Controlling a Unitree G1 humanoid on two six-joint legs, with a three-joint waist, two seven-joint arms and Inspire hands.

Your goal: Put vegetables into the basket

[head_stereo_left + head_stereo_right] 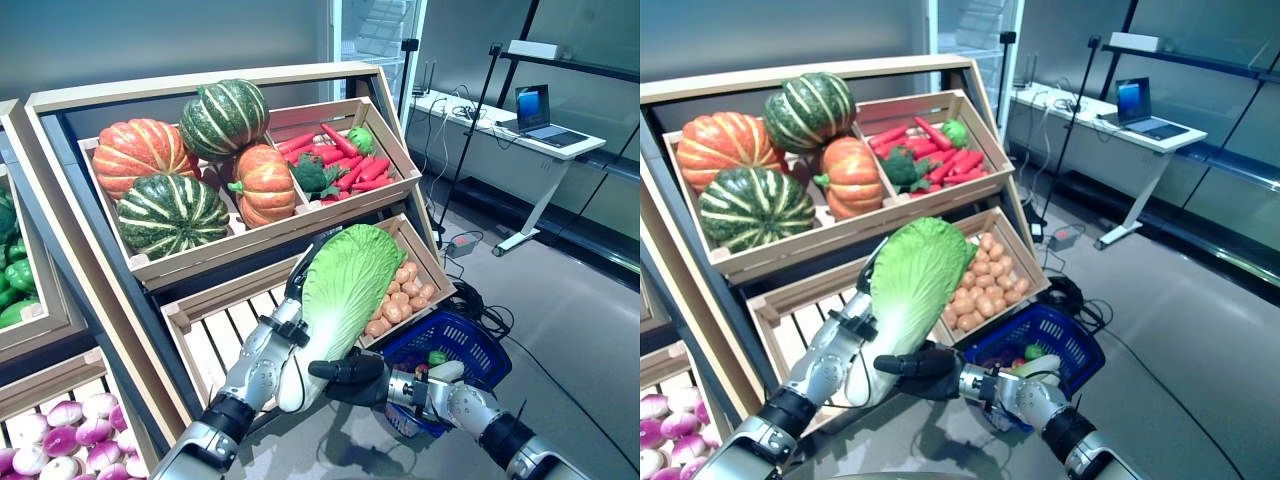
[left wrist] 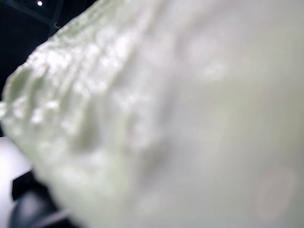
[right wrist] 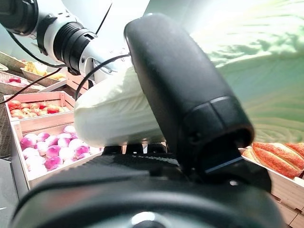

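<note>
Green cabbage [image 1: 345, 285] held up in front of empty crate [image 1: 225, 330]. Left robot hand [image 1: 290, 325] behind cabbage, fingers mostly hidden, gripping it. Right robot hand [image 1: 350, 378] props white stem, fingers straight. Blue basket [image 1: 470, 345] just right of cabbage, so short move likely.

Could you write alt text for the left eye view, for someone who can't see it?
A robot holds a large green napa cabbage upright between its left hand and right hand, in front of a slanted wooden produce stand. Its crates hold pumpkins, carrots and potatoes. A blue basket sits on the floor at right.
</note>
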